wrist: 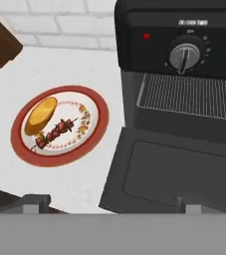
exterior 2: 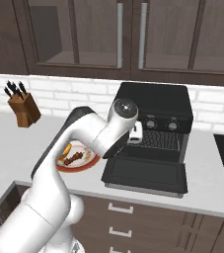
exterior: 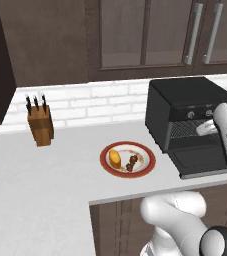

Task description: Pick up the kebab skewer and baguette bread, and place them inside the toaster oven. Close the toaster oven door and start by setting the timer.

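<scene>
Skewer [wrist: 56,128] and bread [wrist: 41,115] both lie on the red-rimmed plate [wrist: 97,137], side by side and touching or nearly so, with the bread on the far side from the oven. You see the same in the left base view: bread [exterior: 115,159] left, skewer [exterior: 132,163] right, on the plate [exterior: 147,165], which sits on the counter [exterior: 60,180] just beside the oven [exterior: 185,100].

Oven door [wrist: 179,174] is dropped fully open, flat in front of the cavity, and the wire rack [wrist: 189,97] inside is bare. You can count that step as done. Nothing has been loaded yet.

Your gripper [exterior 2: 134,133] hangs in front of the oven mouth, above the open door, with its fingers spread wide and nothing between them.

Left for you, as I judge it: pick up each food item in turn, set both on the rack, lift the door shut, then turn the timer knob [wrist: 185,55].
</scene>
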